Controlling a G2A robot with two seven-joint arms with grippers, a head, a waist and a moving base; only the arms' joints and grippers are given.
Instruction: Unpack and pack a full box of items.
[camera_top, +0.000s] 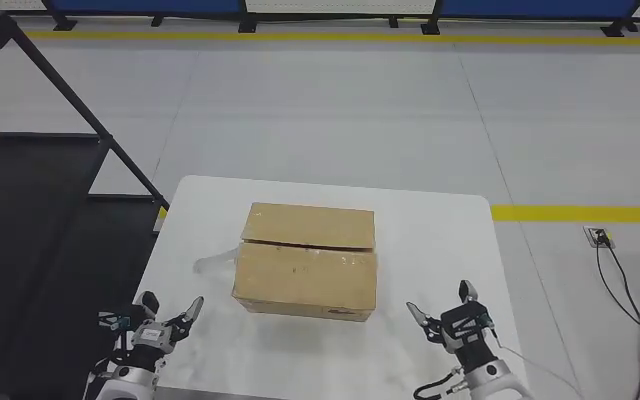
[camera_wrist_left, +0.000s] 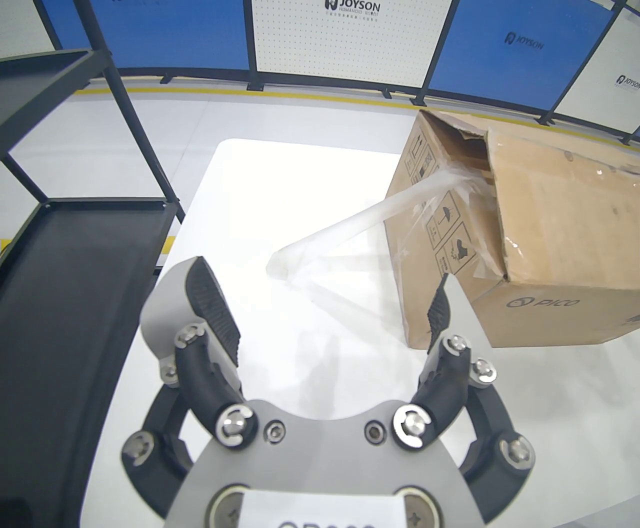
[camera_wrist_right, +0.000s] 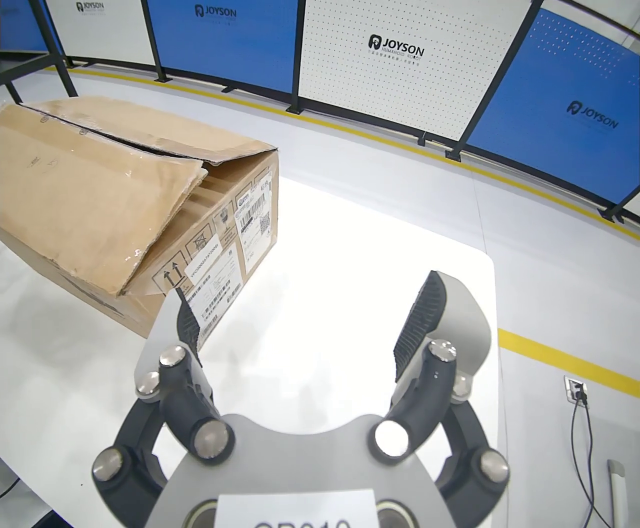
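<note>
A brown cardboard box sits in the middle of the white table, its two top flaps folded down with a dark seam between them. A loose strip of clear tape trails from its left end onto the tabletop. My left gripper is open at the table's near left corner, apart from the box. At the near right, my right gripper is open too, with nothing between its fingers.
A black metal shelf rack stands right against the table's left edge. Bare tabletop lies between the box and the right edge. Beyond the table is grey floor with yellow lines.
</note>
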